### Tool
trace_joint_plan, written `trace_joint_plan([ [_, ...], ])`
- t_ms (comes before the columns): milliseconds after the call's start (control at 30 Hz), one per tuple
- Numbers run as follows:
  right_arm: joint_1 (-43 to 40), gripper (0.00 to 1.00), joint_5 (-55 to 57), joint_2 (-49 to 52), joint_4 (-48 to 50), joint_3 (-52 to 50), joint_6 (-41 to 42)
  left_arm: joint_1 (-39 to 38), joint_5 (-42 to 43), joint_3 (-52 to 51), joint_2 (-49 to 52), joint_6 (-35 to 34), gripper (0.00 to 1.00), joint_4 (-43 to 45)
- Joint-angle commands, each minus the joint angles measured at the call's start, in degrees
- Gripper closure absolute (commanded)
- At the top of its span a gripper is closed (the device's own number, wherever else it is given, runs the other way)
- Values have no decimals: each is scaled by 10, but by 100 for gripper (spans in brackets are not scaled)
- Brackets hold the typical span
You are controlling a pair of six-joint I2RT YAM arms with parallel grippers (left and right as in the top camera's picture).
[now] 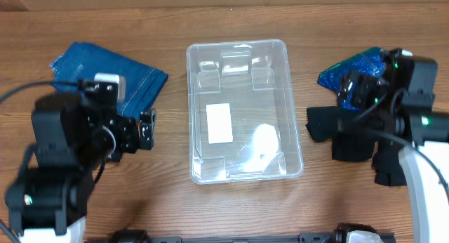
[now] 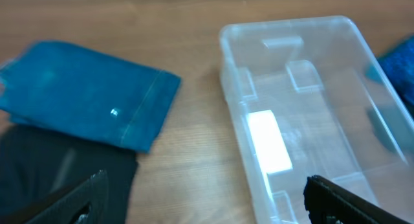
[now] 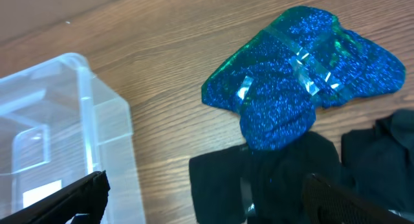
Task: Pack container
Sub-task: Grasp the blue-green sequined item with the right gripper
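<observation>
The clear container (image 1: pixel 245 81) is set upright mid-tabletop (image 1: pixel 231 208). Folded denim (image 1: pixel 119 71) is laid to its left, a glittery blue pouch (image 1: pixel 351 67) and black fabric (image 1: pixel 323 123) to its right. The left fingers (image 2: pixel 84 198) and right fingers (image 3: pixel 336 195) are spread.

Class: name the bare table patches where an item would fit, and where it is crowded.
Free: the table between the denim cloth and the container, and the strip in front of it. Crowded: its right side, with the glittery blue pouch and black cloth.
</observation>
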Motion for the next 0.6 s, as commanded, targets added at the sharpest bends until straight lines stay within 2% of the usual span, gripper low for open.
trace_joint_plan([
  [0,-50,0,-27,53,31,29,-11,4,37,104,58,33,0,-51],
  [133,-153,0,-97,124,72,29,20,4,-9,158,112,11,0,-83],
  [267,-222,0,-150,201,103,29,23,4,-10,160,141,8,0,-83],
  [567,-244,0,-178,351,155,29,108,4,-11,160,154,8,0,-74],
])
